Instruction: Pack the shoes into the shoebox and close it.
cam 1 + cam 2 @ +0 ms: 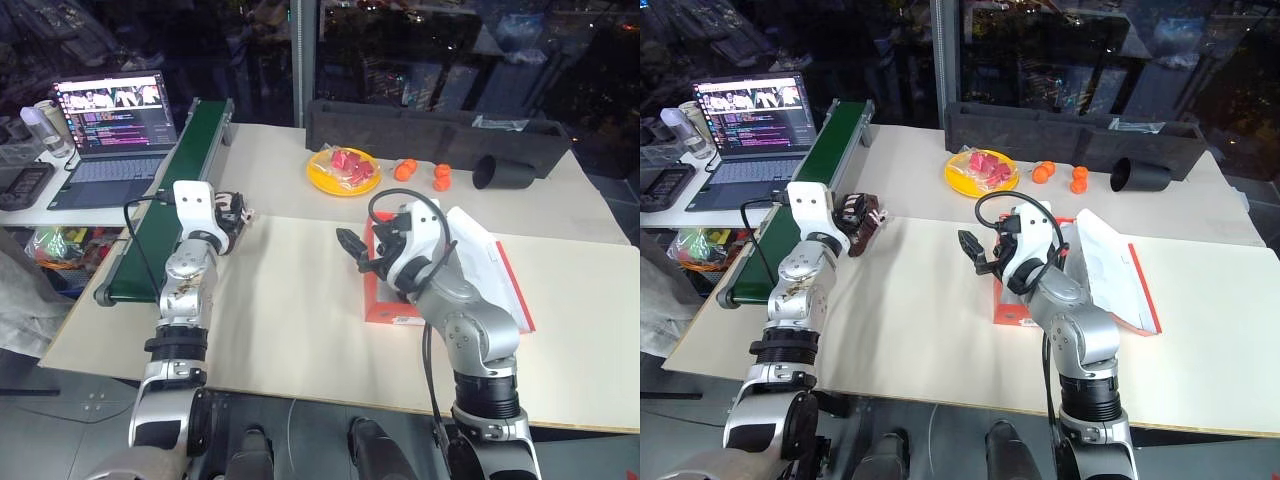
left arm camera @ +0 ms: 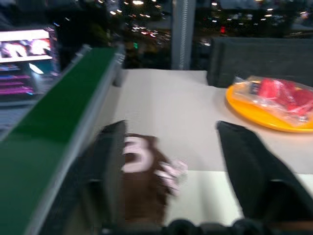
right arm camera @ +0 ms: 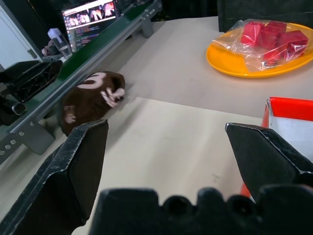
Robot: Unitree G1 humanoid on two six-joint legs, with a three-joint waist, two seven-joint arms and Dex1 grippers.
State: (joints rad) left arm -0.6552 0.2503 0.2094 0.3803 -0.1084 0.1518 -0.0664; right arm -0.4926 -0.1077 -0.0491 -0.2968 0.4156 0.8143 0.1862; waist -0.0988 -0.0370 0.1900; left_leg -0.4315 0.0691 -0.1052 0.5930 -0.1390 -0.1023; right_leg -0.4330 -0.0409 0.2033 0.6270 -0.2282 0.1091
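Head views: red-orange cardboard shoebox [image 1: 385,300] sits open on the cream tabletop [image 1: 290,320] at about 3 o'clock of centre, white inside, hinged lid [image 1: 1110,262] folded out flat on its right side. Right arm covers most of the box, so contents can't be told. Right gripper [image 1: 975,250] hovers just off the box's left edge, black fingers spread wide, nothing between them. Left gripper [image 1: 862,222] at 9 o'clock, one dark brown boot [image 1: 868,213] at its tips beside the green conveyor belt [image 1: 175,195]. At 12 o'clock a round yellow plate [image 1: 343,180] holds red blocks in clear plastic wrap [image 1: 350,163]. Four small orange round fruits [image 1: 405,170] lie to its right. A long black tray [image 1: 430,130] runs along the far edge, with a black cylinder cup [image 1: 500,175] lying on its side in front of it. Open laptop [image 1: 105,135] at 10 o'clock.

Left wrist view: boot [image 2: 144,181] is soft, fuzzy, suede-like, with a white number patch and white lace. It lies between the spread fingers, against one finger [image 2: 110,166] and apart from the other, so not pinched. Glossy plate [image 2: 266,115] beyond.

Right wrist view: fingers [image 3: 83,161] wide apart, empty. Rounded brown boot [image 3: 90,100] lies across the table next to the conveyor's metal rail. Box's red corner [image 3: 288,107] with white lining sits by the other finger.
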